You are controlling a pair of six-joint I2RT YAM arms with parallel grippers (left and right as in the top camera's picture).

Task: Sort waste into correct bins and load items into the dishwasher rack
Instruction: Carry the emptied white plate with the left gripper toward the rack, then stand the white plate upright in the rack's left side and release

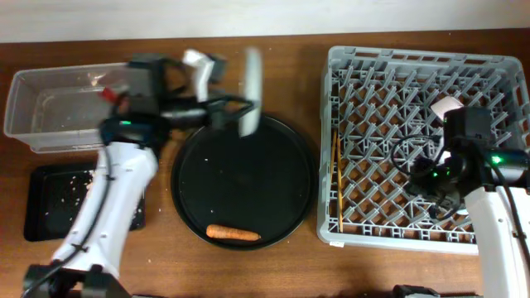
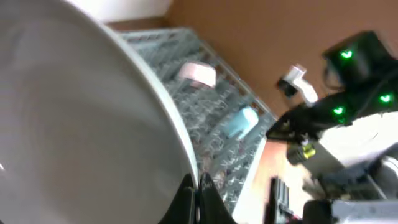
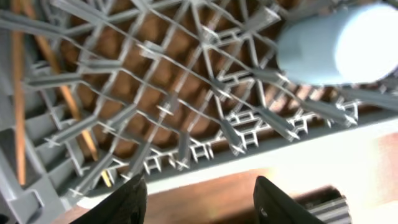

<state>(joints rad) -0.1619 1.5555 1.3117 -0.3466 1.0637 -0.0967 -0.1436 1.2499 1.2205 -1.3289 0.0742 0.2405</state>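
Note:
My left gripper (image 1: 240,109) is shut on the rim of the pale round plate (image 1: 251,89) and holds it on edge above the far rim of the large round black tray. The plate (image 2: 74,124) fills the left half of the left wrist view, pinched between the fingers (image 2: 198,193). The grey dishwasher rack (image 1: 414,62) stands at the right. It holds two wooden chopsticks (image 1: 337,178) along its left side, a white cup (image 1: 447,106) and a light-blue cup (image 3: 336,43). My right gripper (image 3: 199,196) is open and empty over the rack's near edge. An orange carrot (image 1: 233,234) lies on the round tray.
The large round black tray (image 1: 244,186) is in the middle. The clear plastic tub (image 1: 58,108) is at the far left, the shallow black rectangular tray (image 1: 50,203) with beige crumbs in front of it. The right arm (image 1: 489,178) hangs over the rack's right side.

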